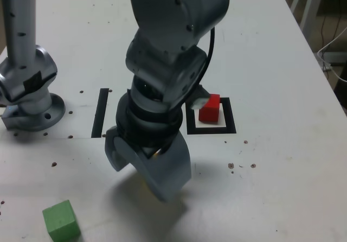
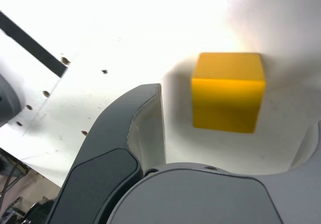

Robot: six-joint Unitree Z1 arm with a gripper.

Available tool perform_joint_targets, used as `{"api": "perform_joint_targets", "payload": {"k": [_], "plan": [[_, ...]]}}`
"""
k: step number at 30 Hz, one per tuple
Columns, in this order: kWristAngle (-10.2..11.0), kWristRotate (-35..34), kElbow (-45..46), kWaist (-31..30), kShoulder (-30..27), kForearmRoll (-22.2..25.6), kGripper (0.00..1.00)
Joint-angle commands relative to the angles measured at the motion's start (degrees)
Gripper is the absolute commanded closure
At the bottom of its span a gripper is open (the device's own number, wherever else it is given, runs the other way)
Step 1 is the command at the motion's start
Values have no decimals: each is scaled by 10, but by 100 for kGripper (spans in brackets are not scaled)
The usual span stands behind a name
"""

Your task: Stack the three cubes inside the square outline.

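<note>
**A:** Yellow cube (image 2: 228, 92) was the target. In the wrist view it sat on the white table (image 1: 282, 177), square-on, straight ahead of the gripper (image 1: 149, 163) and between the lines of the two fingers.

**B:** Touching?

**A:** No. One dark finger (image 2: 125, 133) stood clear of the cube's near side, with bare table between them. The other finger only showed as a pale edge at the frame border. Jaws were wide, nothing held.

**B:** Long axis?

**A:** None, it's a cube. Faces looked roughly parallel to the finger, so I'd judge no wrist roll was needed, just advance and lower so the fingers straddle it.

**B:** Exterior view?

**A:** The cube was hidden there under the gripper body, bar a faint yellow glint below the jaws. The gripper pointed down toward the table, in front of the square outline (image 1: 211, 129).

**B:** Other cubes?

**A:** Red cube (image 1: 209, 108) was already inside the outline, toward its far side. Green cube (image 1: 61, 220) sat well apart, near the bottom of the exterior view's left. A narrow black strip (image 1: 100, 112) lay to the outline's left in that view, near the arm's base (image 1: 30, 109).

**B:** Progress?

**A:** My read: one of three placed, yellow pick not yet closed. Risk was one finger clipping the cube and shoving it if the descent was off-centre.
</note>
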Motion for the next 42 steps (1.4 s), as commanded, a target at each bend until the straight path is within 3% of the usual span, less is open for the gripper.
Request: {"api": "perform_joint_targets", "payload": {"k": [1, 7, 17, 20, 37, 42], "plan": [[-9, 5, -4, -1, 9, -4, 7], [-19, 9, -6, 0, 19, -6, 22], [-19, 11, -3, 2, 25, -8, 64], [-17, 15, -4, 2, 25, -12, 72], [-12, 11, -7, 2, 24, -10, 72], [8, -10, -18, 2, 13, 24, 72]]}}
